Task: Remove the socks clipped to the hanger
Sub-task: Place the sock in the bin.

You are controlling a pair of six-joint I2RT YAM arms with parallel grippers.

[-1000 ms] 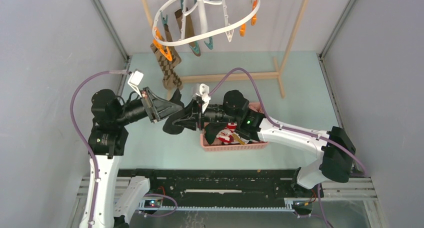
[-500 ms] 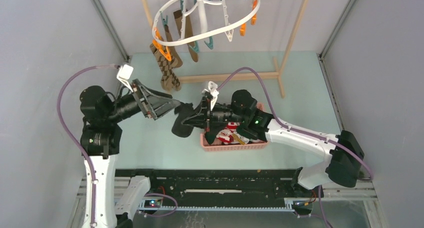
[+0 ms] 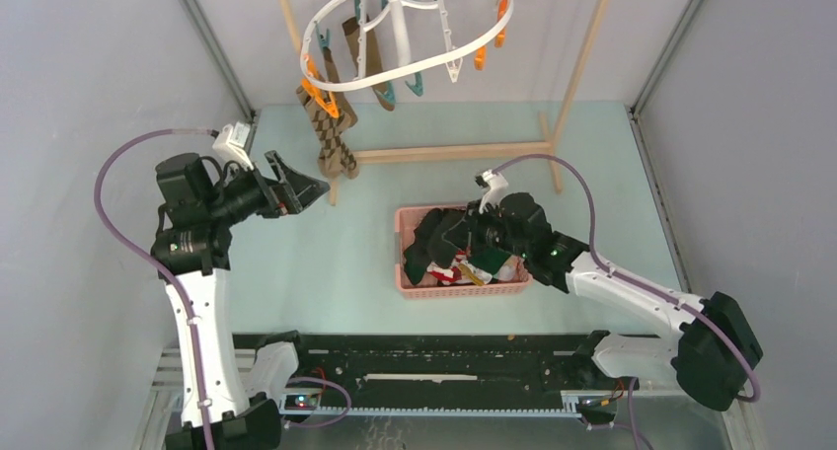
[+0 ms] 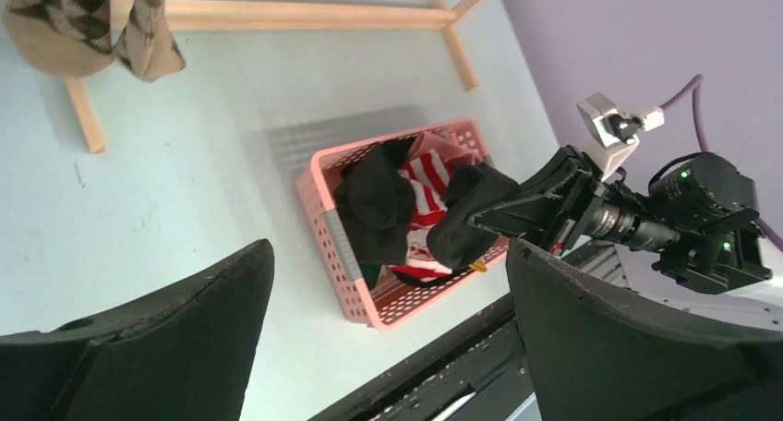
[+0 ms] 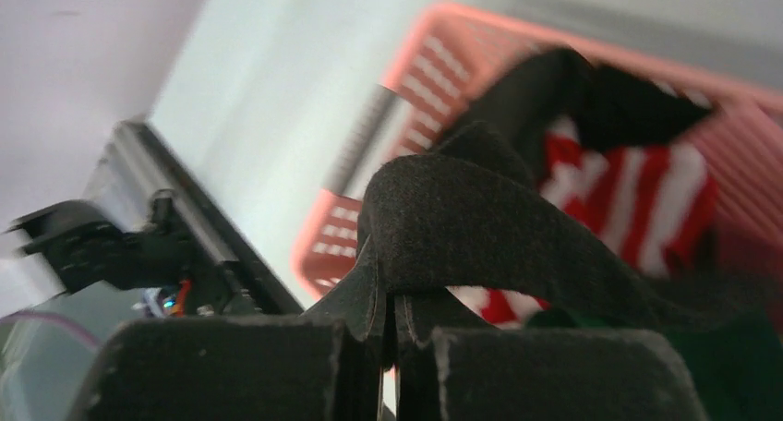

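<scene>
The white oval hanger [image 3: 410, 67] hangs from the wooden rack at the top. A brown sock [image 3: 361, 47] and tan argyle socks [image 3: 331, 134] are clipped to it on its left side. My left gripper [image 3: 296, 179] stands open and empty just left of and below the argyle socks [image 4: 65, 24]; its two fingers [image 4: 138, 347] frame the wrist view. My right gripper [image 3: 456, 235] is shut on a black sock [image 5: 489, 218] and holds it over the pink basket [image 3: 464, 290]. In the left wrist view that black sock [image 4: 462, 222] droops into the basket [image 4: 346, 255].
The basket holds a red-and-white striped sock [image 5: 637, 190], another black sock [image 4: 374, 204] and a dark green one. The light wooden rack's base bar [image 3: 444, 154] crosses the table behind the basket, with uprights on both sides. Grey walls close in left and right.
The left gripper opened, let go of the black sock and drew back to the left. The right gripper shut on that sock and carried it right, over the basket.
</scene>
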